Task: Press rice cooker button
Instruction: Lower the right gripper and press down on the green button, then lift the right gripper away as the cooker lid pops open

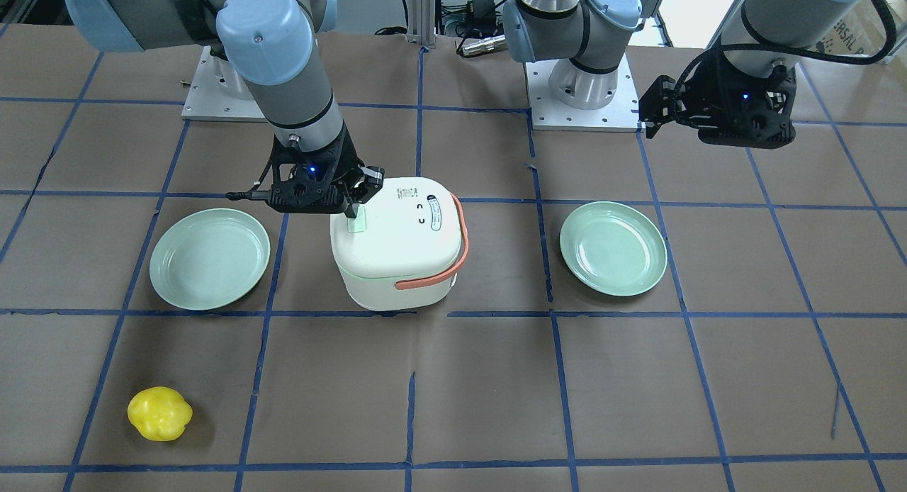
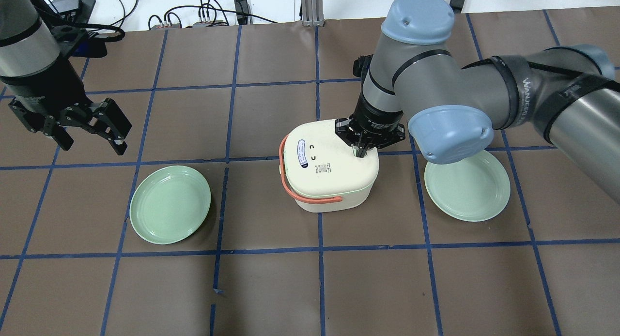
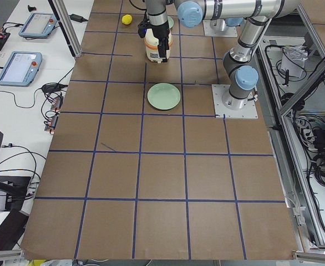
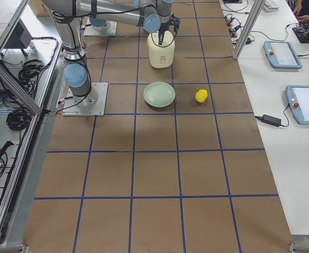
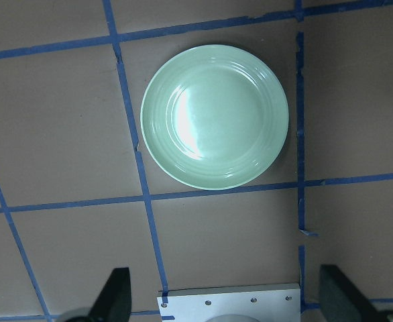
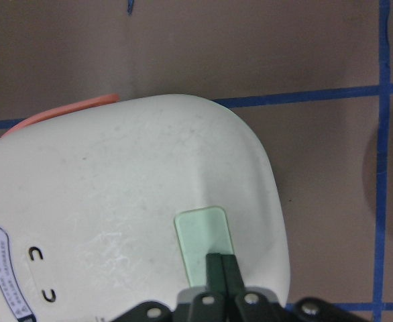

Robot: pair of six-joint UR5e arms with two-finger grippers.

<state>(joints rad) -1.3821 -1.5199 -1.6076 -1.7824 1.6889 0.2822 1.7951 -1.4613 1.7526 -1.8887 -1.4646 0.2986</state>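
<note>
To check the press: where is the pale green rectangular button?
In the right wrist view the button is on the white rice cooker lid, at its robot-right edge, under the shut right gripper.

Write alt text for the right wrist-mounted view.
The right gripper, fingers shut, has its tips at the pale green button on the white rice cooker. An orange handle shows upper left; brown table with blue tape lines beyond.
</note>
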